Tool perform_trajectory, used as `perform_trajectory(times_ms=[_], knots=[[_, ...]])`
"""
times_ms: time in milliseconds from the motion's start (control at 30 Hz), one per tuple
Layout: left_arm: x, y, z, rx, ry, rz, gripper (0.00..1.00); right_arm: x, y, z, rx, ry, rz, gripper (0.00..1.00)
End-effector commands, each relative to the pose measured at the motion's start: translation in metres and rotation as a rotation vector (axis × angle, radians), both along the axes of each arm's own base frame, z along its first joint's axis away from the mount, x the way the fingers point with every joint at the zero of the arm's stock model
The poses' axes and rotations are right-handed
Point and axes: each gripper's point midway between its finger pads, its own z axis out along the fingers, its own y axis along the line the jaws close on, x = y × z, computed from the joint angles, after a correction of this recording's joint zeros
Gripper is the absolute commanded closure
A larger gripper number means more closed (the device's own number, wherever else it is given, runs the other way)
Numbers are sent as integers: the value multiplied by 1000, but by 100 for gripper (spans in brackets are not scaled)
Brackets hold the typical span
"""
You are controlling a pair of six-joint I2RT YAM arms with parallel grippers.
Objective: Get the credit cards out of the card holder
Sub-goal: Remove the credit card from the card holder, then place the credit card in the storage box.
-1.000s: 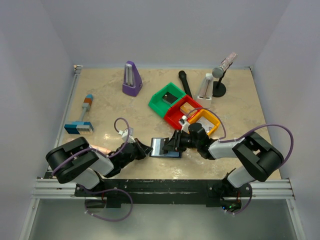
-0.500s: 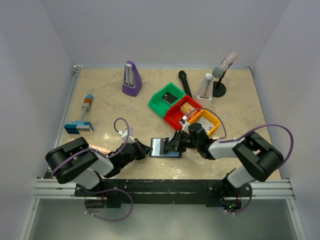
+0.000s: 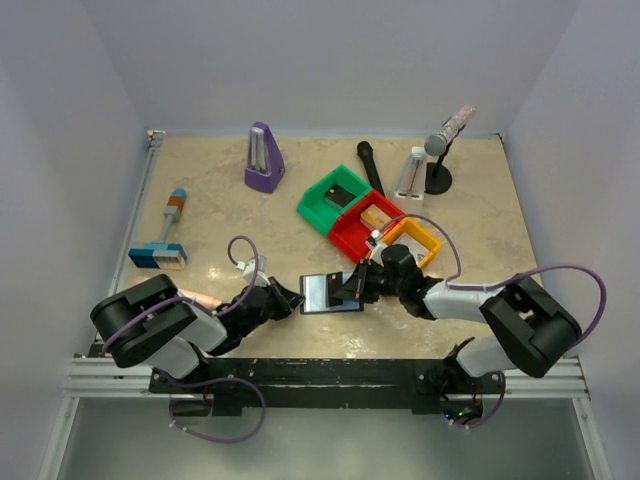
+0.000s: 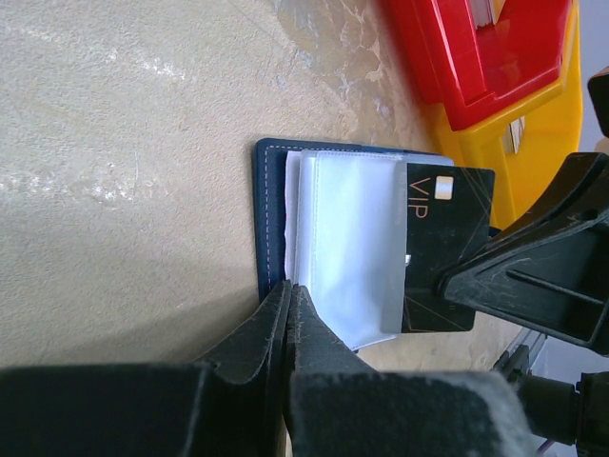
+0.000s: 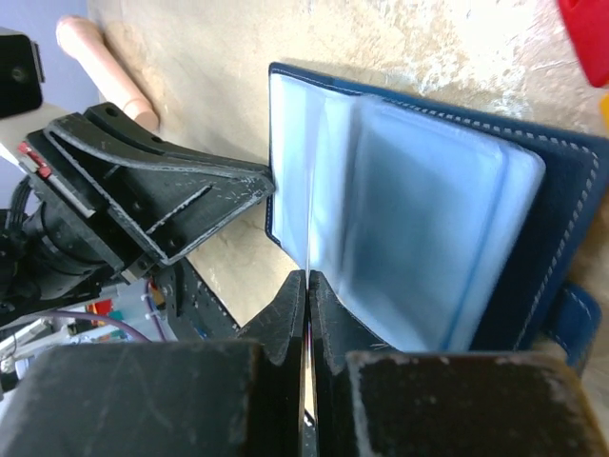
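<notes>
Well, my left gripper (image 3: 291, 298) lies low on the marbled beige table (image 3: 200, 200), its fingers clenched on the near edge of the card holder (image 3: 320, 291). The holder lies open and flat at the near middle of the table, between my two arms. From my left wrist I see its dark navy cover with white stitching along the border, and on it a stack of pale clear sleeves (image 4: 352, 238). My fingertips meet right where cover and sleeves end, so I cannot tell whether they pinch the cover alone or a sleeve with it. My right gripper (image 3: 352, 287) comes in from the opposite side, facing the left one across the holder, and its fingers are pressed tight on a black VIP card (image 4: 447, 214). That card stands up over the middle of the holder, with sleeves on both sides of it; whether its inner end is tucked in a sleeve I cannot tell. On its face I read "VIP" in copper-coloured letters, with a small gold chip square beside them and thin gold lines across the black. From my right wrist the card shows only edge-on, a thin line between my fingers, and the holder's snap tab (image 5: 576, 322) sits at its outer edge. Near the holder stand a red bin (image 4: 466, 57) and a yellow bin (image 4: 547, 124), side by side.
</notes>
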Motion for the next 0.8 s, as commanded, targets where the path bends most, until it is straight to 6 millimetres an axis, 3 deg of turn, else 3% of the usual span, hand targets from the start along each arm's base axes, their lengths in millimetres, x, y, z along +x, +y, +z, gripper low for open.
perform_trajectory(times_ms=[0, 167, 333, 500, 667, 767], knots=[[-23, 40, -48, 177, 103, 23, 100, 4, -14, 11, -35, -52, -22, 100], [-21, 27, -31, 126, 49, -25, 97, -4, -26, 47, -82, -135, 17, 100], [-12, 6, 8, 43, -44, -77, 50, -14, -44, 85, -152, -260, 76, 100], [-10, -16, 68, -78, -178, -158, 22, -30, -40, 114, -113, -302, 185, 100], [-21, -27, 125, -260, -339, -257, 26, -46, -26, 135, -3, -326, 298, 100], [-42, -35, 153, -372, -449, -397, 33, -60, -16, 146, 98, -361, 401, 100]])
